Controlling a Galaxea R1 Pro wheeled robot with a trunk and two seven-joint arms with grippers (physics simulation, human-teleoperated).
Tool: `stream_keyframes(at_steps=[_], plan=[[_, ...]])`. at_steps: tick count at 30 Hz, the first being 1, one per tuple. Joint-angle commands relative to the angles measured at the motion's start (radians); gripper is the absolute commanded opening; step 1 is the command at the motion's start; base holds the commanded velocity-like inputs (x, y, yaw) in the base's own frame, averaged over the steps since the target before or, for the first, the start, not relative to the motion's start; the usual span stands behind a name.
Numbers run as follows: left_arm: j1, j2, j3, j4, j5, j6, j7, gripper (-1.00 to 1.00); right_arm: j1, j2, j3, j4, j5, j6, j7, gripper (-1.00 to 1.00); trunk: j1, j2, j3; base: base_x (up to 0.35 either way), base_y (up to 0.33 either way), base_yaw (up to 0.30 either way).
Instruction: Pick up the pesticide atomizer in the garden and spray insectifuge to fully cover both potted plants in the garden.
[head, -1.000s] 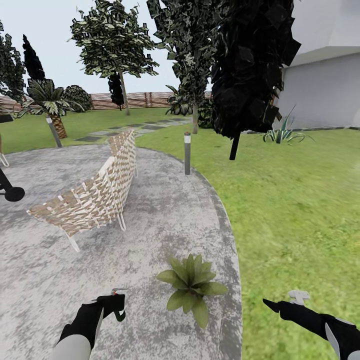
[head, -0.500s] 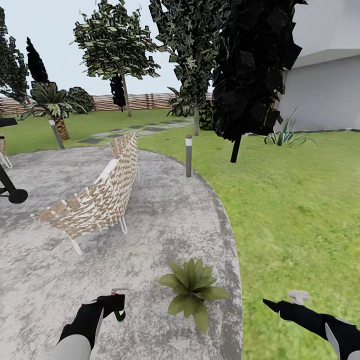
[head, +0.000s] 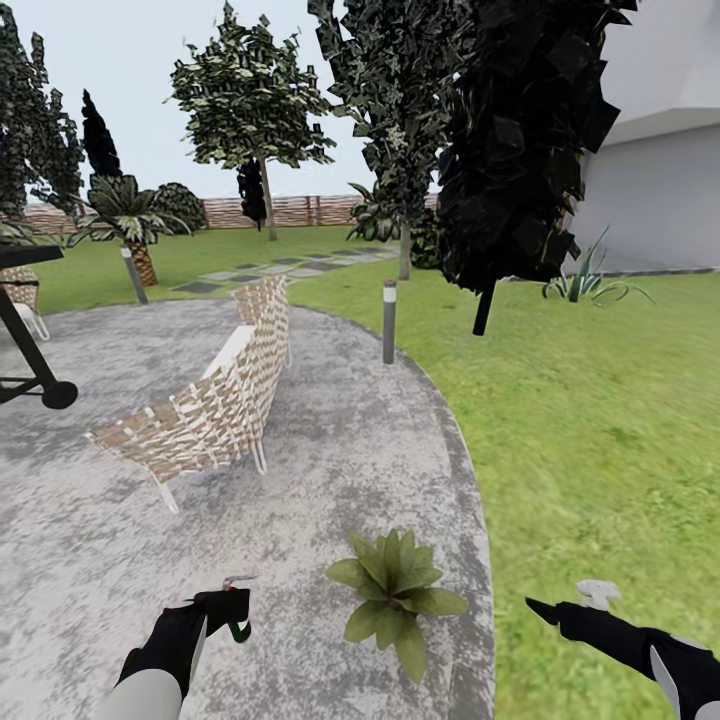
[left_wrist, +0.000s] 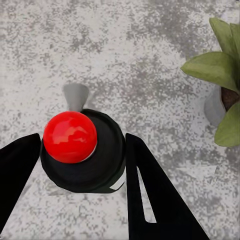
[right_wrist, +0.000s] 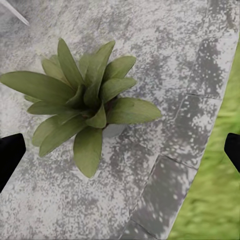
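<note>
The left gripper (head: 232, 608) was closed around the pesticide atomizer (left_wrist: 84, 150), fingers (left_wrist: 150, 195) pressed to either side of its dark body. In the left wrist view the atomizer carried a red round cap and a grey nozzle and hung over the stone patio (head: 330, 440). In the head view the bottle sat in that gripper's grasp, to the left of the potted plant (head: 397, 592) and apart from it.

The right gripper (head: 560, 608) was spread wide with nothing between its fingers; only the dark tips (right_wrist: 11, 152) showed at the frame edges of the right wrist view. It hovered on the plant's right, over the border between patio and lawn (head: 600, 430).

The potted plant stood on the patio close to its curved edge, a rosette of pointed green leaves. A little grey pot (left_wrist: 215, 107) showed beneath the leaves in the left wrist view.

Beyond the plant, to its left, a wicker chair (head: 205, 405) stood on the patio. Farther behind the plant, a grey bollard lamp (head: 389, 322) stood at the patio rim. A dark tree (head: 520, 150) rose past it on the lawn, and a slatted wooden fence (head: 290, 210) closed the far side.
</note>
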Motion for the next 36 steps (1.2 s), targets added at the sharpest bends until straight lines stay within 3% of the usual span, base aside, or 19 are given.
stream_keyframes(at_steps=[1, 22, 36], plan=[[-0.001, -0.002, 0.008, -0.003, -0.007, 0.003, -0.009, -1.0, -0.001, 0.001, -0.008, -0.001, 0.003, 0.01, 0.007, 1.0, -0.004, 0.007, 0.004, 0.0, 0.0, 0.102], [-0.001, -0.002, 0.008, -0.003, -0.007, 0.003, -0.009, -1.0, -0.001, 0.001, -0.008, -0.001, 0.003, 0.01, 0.007, 1.0, -0.085, 0.154, 0.098, 0.0, 0.0, 0.088], [-0.001, -0.002, 0.008, -0.004, -0.007, 0.003, -0.009, -1.0, -0.001, 0.001, -0.008, -0.001, 0.003, 0.01, 0.007, 1.0, -0.131, 0.238, 0.137, 0.0, 0.0, 0.002]])
